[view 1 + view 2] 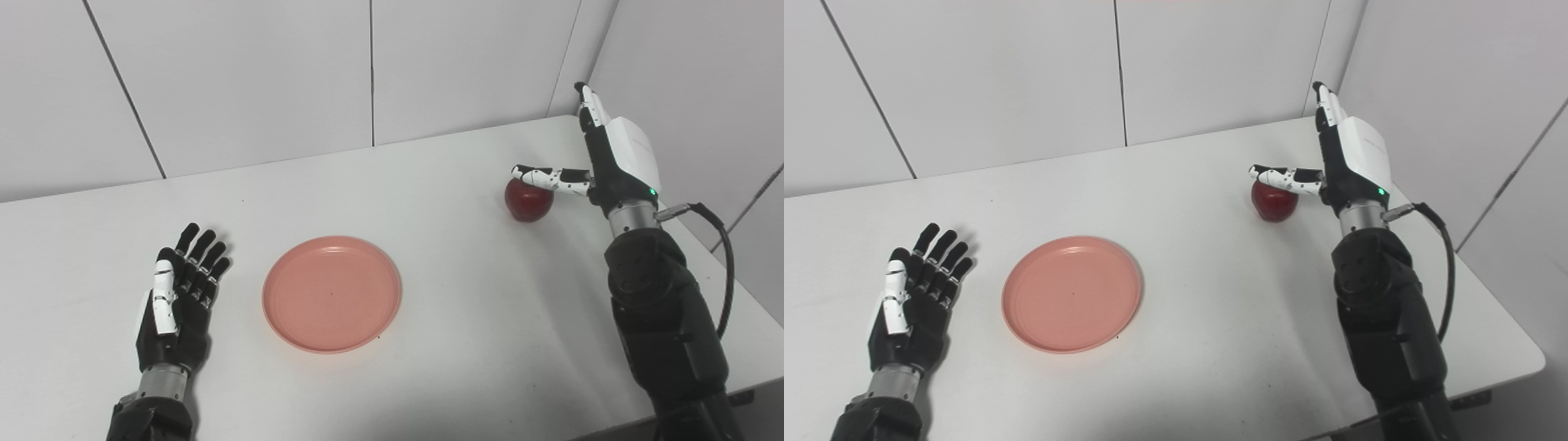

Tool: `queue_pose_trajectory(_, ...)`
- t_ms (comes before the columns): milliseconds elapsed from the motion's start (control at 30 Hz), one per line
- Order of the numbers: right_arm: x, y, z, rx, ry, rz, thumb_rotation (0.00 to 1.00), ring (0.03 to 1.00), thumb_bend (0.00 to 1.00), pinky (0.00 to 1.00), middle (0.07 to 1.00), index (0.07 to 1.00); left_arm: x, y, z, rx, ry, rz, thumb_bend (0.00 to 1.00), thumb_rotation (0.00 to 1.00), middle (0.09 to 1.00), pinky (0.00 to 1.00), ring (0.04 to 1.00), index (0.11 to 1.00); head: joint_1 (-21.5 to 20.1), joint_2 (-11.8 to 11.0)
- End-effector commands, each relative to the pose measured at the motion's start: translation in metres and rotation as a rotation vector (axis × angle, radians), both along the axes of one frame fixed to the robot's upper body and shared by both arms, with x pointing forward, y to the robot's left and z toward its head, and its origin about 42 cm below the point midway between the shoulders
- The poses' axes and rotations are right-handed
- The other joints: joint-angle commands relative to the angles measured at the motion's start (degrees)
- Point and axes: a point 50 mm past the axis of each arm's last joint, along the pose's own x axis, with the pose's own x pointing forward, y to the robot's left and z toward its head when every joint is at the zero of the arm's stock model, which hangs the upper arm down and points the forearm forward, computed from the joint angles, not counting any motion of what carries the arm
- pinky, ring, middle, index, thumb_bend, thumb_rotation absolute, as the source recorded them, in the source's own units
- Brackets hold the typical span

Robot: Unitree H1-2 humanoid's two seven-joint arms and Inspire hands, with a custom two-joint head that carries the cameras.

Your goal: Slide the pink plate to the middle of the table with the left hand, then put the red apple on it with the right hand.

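Item one: a flat white rectangular table point(441, 184) set against pale grey panelled walls point(245, 73), which meet in a corner at far right. Item two: a round, shallow, salmon-pink plastic plate point(332, 294) with a low raised rim, lying flat near the middle of the table, slightly left of centre and toward the near edge, nothing on it. Item three: a glossy dark-red apple point(527, 201), upright on the table at far right, well apart from the plate. Item four: the left hand point(176, 300), black with a white thumb panel, lying on the table left of the plate, just beside it but not touching; palm turned up, fingers stretched out toward the far side and slightly fanned, grasping nothing. Item five: the right hand point(603, 156), black with a white back shell and a small green light near the wrist, standing on edge to the right of the apple; its fingers point straight toward the far wall, held together, while the white-and-black thumb point(545, 177) reaches out leftward over the top of the apple, at or just above its crown; contact cannot be confirmed. The hand is spread, not closed round the fruit. Item six: a black cable point(723, 245) looping from the right wrist down along the dark forearm point(661, 306).
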Motion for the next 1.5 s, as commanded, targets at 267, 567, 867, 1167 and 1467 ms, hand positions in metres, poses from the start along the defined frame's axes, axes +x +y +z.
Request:
queue_pose_trajectory(267,0.008,-0.013,0.000,0.011,0.000,-0.031,0.48,0.933,1.00,0.79,0.999,1.000,-0.001,0.005,-0.012,0.017,0.055,0.016,0.39,1.00,0.912,0.92,0.905,0.899,0.36,0.16)
queue_pose_trajectory(567,0.008,-0.013,-0.008,0.017,0.020,-0.011,0.50,0.938,1.00,0.80,1.000,1.000,-0.003,0.005,-0.012,0.017,0.054,0.019,0.39,1.00,0.914,0.92,0.905,0.902,0.44,0.50)
queue_pose_trajectory(867,0.009,-0.008,-0.012,0.048,0.061,0.012,0.50,0.947,1.00,0.81,1.000,1.000,-0.004,0.004,-0.011,0.014,0.053,0.016,0.38,1.00,0.917,0.92,0.906,0.907,0.85,0.72)
queue_pose_trajectory(1167,0.014,-0.007,-0.015,0.056,0.084,0.020,0.48,0.947,1.00,0.81,1.000,1.000,-0.006,0.003,-0.011,0.018,0.051,0.018,0.39,1.00,0.914,0.91,0.903,0.900,1.14,0.83)
queue_pose_trajectory(1467,0.019,-0.008,-0.019,0.062,0.096,0.017,0.49,0.945,1.00,0.80,1.000,1.000,-0.007,0.002,-0.010,0.010,0.054,0.023,0.39,1.00,0.911,0.92,0.904,0.897,1.33,0.96)
